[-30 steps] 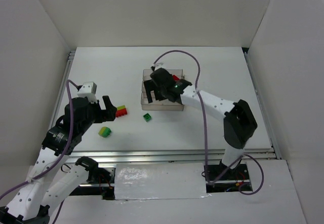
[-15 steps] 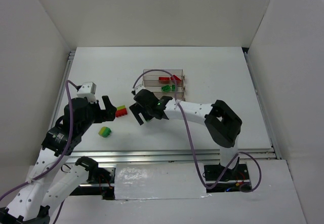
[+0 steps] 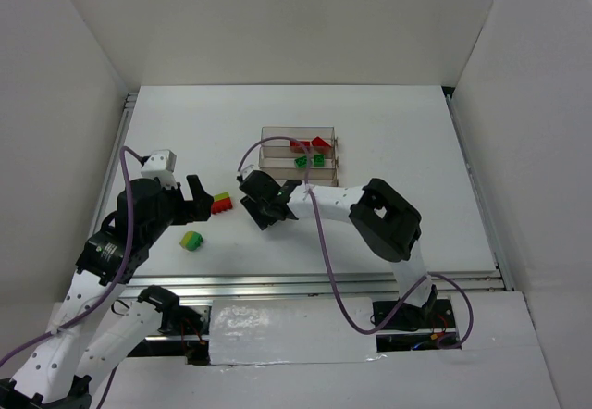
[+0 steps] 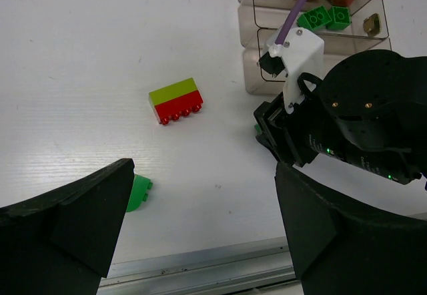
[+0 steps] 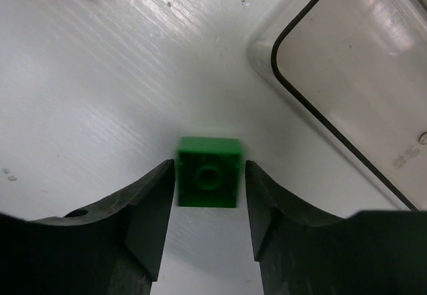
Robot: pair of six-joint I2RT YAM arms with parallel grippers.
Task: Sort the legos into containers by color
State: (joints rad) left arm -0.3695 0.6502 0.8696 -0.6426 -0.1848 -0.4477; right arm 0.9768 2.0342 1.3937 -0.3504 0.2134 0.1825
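- While the right gripper (image 5: 209, 168) straddles the single green brick (image 5: 209, 183) on the table (image 5: 100, 75), its fingers (image 5: 150, 215) stand close against two opposite sides of it. I cannot tell whether they pinch it yet.
- That brick lies flat, hollow underside up, near a corner of the containers (image 3: 277, 176), whose middle bin holds green legos (image 3: 310, 161).
- By its look it is light, rigid, smooth plastic. The flat side walls are the place to hold it, taken squarely and low, since a skewed pinch could make so small a piece squirt out.
- Over by the red and yellow-green stack (image 4: 177, 101), the left gripper (image 4: 203, 201) hangs with its jaws wide apart, holding nothing.
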